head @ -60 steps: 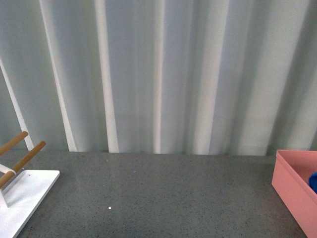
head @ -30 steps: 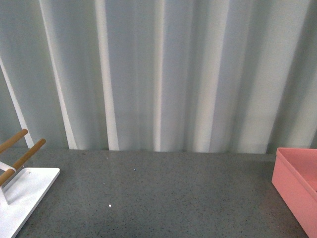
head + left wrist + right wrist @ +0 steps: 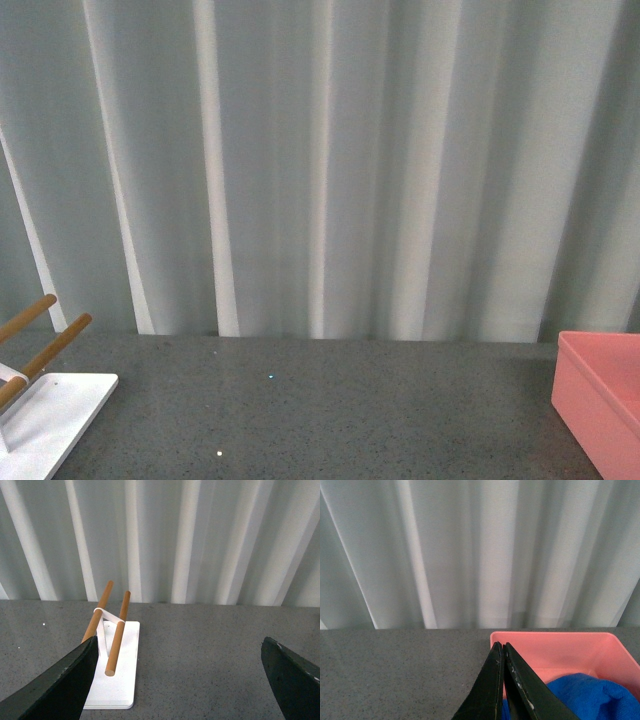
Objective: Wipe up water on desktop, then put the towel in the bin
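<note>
The dark grey speckled desktop point(image 3: 330, 410) fills the lower front view. The salmon-pink bin point(image 3: 600, 400) stands at its right edge and shows in the right wrist view point(image 3: 555, 650). The bright blue towel point(image 3: 590, 697) lies bunched inside the bin. My right gripper point(image 3: 502, 646) is shut with nothing between its jaws, near the bin's near-left corner, beside the towel. My left gripper point(image 3: 180, 652) is open and empty above bare desktop point(image 3: 200, 650). Neither arm shows in the front view. The towel is out of the front view.
A flat white stand point(image 3: 45, 405) with wooden rods point(image 3: 45, 345) sits at the left of the desktop; it shows in the left wrist view point(image 3: 117, 675) beside my left finger point(image 3: 60, 685). A pale pleated curtain point(image 3: 320, 160) closes the back.
The front view has tilted up: the desktop, stand and bin sit lower in the picture. The blue towel that showed in the bin a second ago has left the front view.
</note>
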